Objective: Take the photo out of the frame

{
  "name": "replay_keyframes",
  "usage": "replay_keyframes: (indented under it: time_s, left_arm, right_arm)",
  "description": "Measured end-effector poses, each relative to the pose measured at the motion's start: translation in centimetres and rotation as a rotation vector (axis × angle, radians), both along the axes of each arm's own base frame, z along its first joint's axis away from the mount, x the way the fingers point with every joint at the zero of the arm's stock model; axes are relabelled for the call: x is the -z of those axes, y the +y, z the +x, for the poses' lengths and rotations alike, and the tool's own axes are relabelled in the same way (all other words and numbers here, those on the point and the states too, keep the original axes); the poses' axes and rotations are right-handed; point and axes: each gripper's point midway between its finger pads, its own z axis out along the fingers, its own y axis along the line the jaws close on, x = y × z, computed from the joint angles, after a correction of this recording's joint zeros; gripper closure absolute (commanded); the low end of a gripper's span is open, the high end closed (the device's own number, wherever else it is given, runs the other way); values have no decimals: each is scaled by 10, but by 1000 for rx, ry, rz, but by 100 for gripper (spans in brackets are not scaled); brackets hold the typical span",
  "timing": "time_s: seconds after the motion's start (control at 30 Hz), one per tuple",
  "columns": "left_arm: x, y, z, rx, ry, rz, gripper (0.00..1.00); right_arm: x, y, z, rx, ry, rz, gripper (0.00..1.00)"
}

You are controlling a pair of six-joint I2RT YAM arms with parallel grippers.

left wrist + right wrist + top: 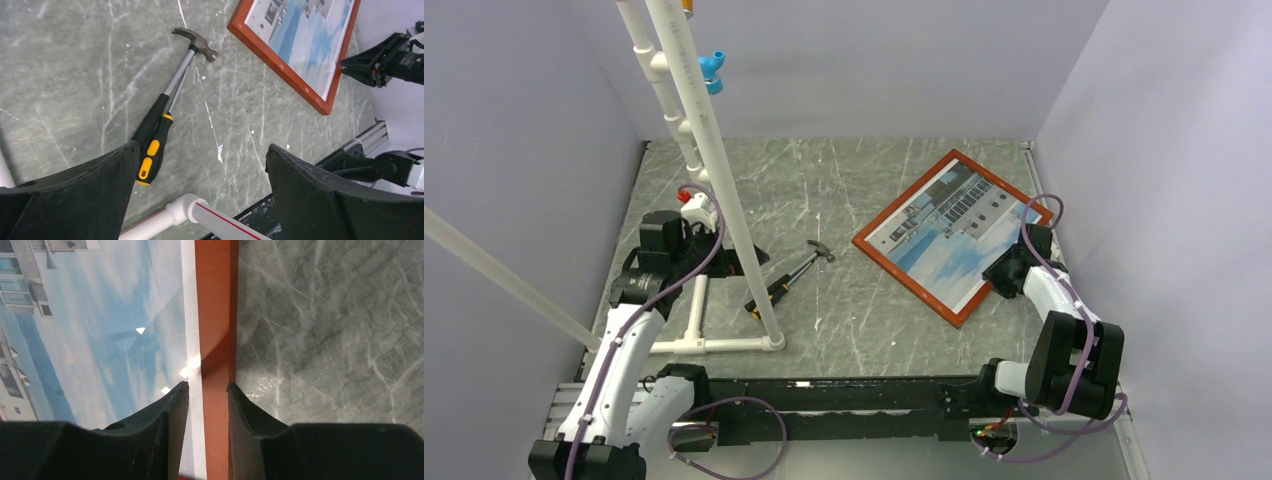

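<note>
Frame (907, 283) lay flat and diagonal on the table's (844, 335) right side, photo (954, 235) inside it. Right gripper (207, 385) straddled its near rail, jaws narrow, contact unclear. Left gripper (202, 150), spread wide, hung well apart.

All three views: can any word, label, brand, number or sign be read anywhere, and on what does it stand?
No text can be read in any view.
photo: shows only a building and sky, no lettering to be made out.
hammer: the yellow and black handle shows no legible brand.
white pipe: a thin red line runs along it; if it is print, it is too small to read.
</note>
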Motion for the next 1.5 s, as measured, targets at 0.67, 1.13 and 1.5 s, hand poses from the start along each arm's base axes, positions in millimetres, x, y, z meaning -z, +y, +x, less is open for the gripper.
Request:
replay_keyframes:
  time_s: [0.67,1.13,1.5]
  left_arm:
    - [60,-60,36,166,226,-160,11]
    - [63,-81,38,160,229,-238,7]
    - [70,-81,32,151,263,-253,6]
  right_arm:
    - [-19,77,18,-319,-83,-107,97]
    - [-47,245,73,-1080,-162,-215,57]
    - [-8,281,95,-1342,-65,-494,57]
